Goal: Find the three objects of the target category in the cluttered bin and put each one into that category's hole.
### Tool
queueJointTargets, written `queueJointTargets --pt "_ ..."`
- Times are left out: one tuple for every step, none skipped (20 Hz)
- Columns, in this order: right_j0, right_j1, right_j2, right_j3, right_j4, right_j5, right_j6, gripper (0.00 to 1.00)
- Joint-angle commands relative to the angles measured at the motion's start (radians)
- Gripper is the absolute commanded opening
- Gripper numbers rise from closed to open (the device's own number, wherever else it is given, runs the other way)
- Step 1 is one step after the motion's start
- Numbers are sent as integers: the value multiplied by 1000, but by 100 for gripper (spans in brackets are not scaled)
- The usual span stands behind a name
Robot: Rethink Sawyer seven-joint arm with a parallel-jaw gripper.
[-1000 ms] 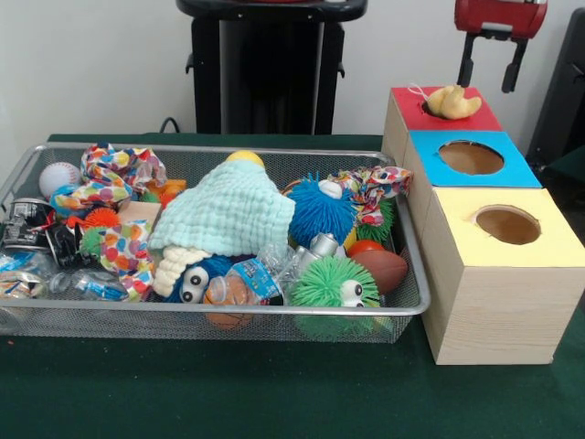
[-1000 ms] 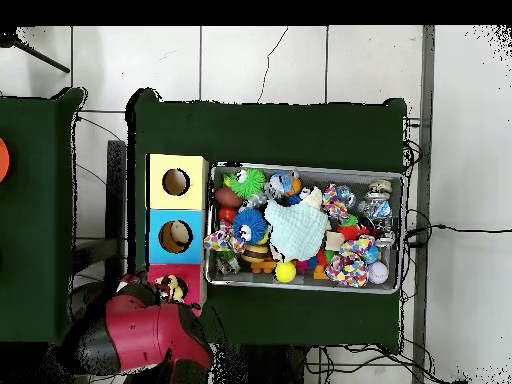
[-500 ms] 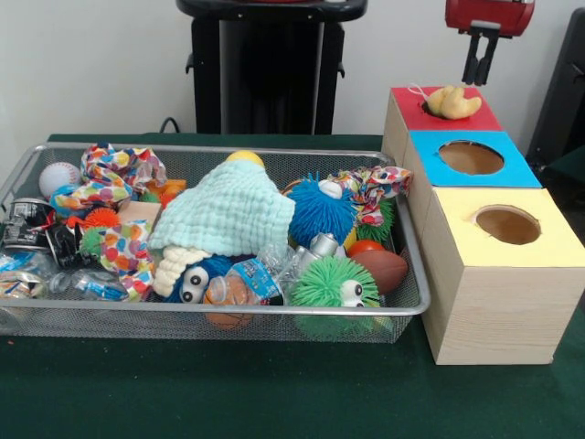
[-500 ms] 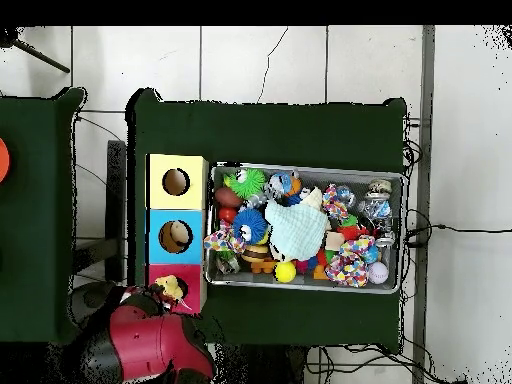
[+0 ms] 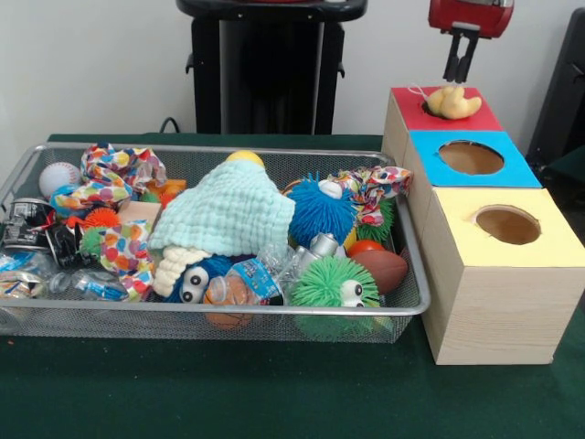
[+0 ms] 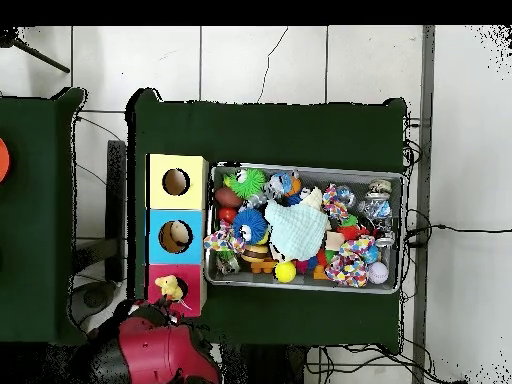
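A yellow plush duck sits on the red-topped wooden box; above it the red gripper hangs empty, fingers pressed together.

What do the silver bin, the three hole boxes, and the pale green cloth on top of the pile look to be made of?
The silver bin looks like fine wire mesh on a shiny metal rim; the toys show through its wall. The three hole boxes seem pale wood, with visible grain on the sides and matte red, blue and yellow tops. The pale green cloth looks like soft knit or waffle-weave fabric, bumpy and draped.
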Motion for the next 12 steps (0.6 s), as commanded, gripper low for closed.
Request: queueJointTargets --pt "-30 88 52 71 6 -65 146 0" --pt "-26 98 53 66 4 -70 144 0" --pt "-21 106 53 66 5 -75 147 0" --pt "-16 115 53 66 5 -80 149 0" --pt "-11 125 50 65 6 -90 155 0" --pt "-5 136 49 60 7 -100 159 0" --pt "0 140 46 57 11 -104 164 0" --pt "1 148 52 58 16 -114 167 0" --pt "2 155 58 58 21 -124 171 0" --pt "8 162 56 53 24 -127 174 0" --pt "24 158 55 62 29 -132 184 0" --pt "31 159 54 61 35 -129 188 0"
